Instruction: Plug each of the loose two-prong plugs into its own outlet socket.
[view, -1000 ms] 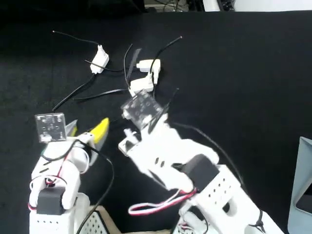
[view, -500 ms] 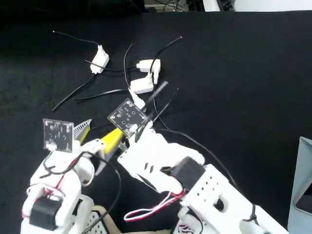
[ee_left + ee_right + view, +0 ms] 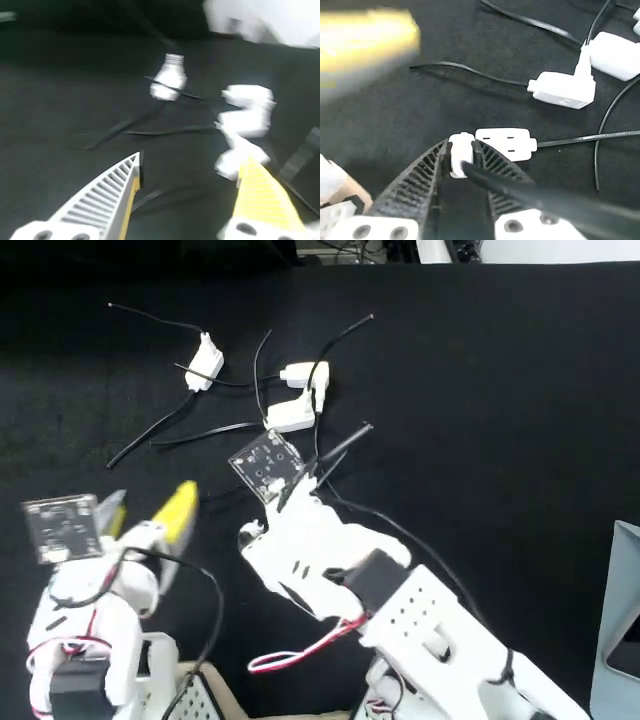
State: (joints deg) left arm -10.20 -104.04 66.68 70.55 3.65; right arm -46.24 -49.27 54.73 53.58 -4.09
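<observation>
Black cloth (image 3: 500,390) covers the table, with white plugs and thin leads strewn across the upper left of the high view. Right claw (image 3: 461,144) is clamped on a small white plug (image 3: 456,155), low centre in its wrist view. That plug sits just beside the end of a white socket (image 3: 504,142) lying flat on the cloth; touching or not, can't tell. A black lead (image 3: 530,197) cuts across in front of the claw. A spare plug (image 3: 562,90) lies at upper right and a second spare plug (image 3: 617,50) sits at the right edge. Left claw (image 3: 192,161), lower left in the high view, is spread wide with nothing in it. It has a grey finger (image 3: 107,200) and a yellow finger (image 3: 260,197), and a far plug (image 3: 170,82) lies well beyond them.
</observation>
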